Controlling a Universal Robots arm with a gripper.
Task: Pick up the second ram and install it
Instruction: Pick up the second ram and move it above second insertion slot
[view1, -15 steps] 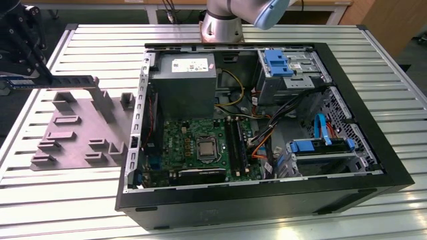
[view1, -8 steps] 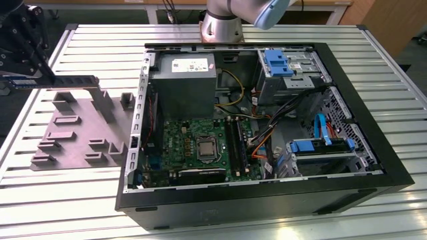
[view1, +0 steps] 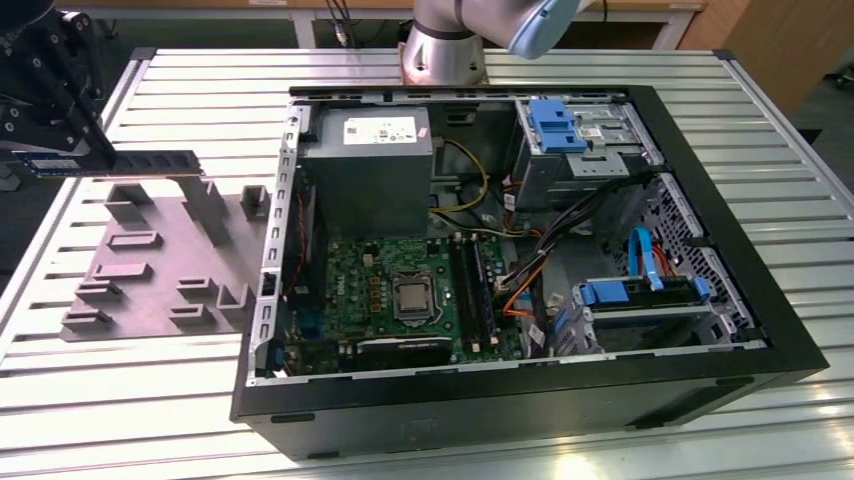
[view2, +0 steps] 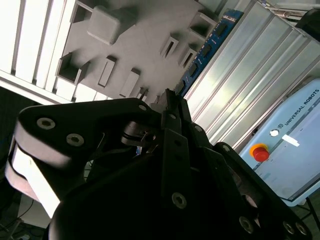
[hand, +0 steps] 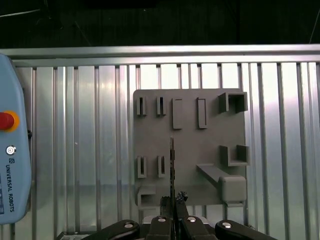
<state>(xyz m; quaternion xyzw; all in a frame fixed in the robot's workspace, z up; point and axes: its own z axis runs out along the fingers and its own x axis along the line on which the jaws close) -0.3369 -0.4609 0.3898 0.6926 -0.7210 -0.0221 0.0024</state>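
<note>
The second ram (view1: 140, 162), a thin dark green-blue stick, hangs level in the air above the grey plastic holder (view1: 160, 265) at the exterior view's left. My gripper (view1: 74, 158) is shut on the middle of it. In the first wrist view the ram (hand: 172, 162) shows edge-on, running out from the fingers (hand: 165, 222) over the holder (hand: 200, 145). In the second wrist view its blue board (view2: 207, 47) reaches past the gripper (view2: 170, 102) beside the holder (view2: 135, 45). The green motherboard (view1: 380, 270) lies inside the open case, with its long black slots (view1: 467, 290) to the exterior view's right of the processor socket.
The open black computer case (view1: 534, 400) takes up the middle of the slatted metal table (view1: 174, 390), with a grey power supply (view1: 367, 165), blue drive bays (view1: 561, 125) and loose cables (view1: 534, 260) inside. A pendant with a red button (hand: 10, 165) lies on the table near the holder.
</note>
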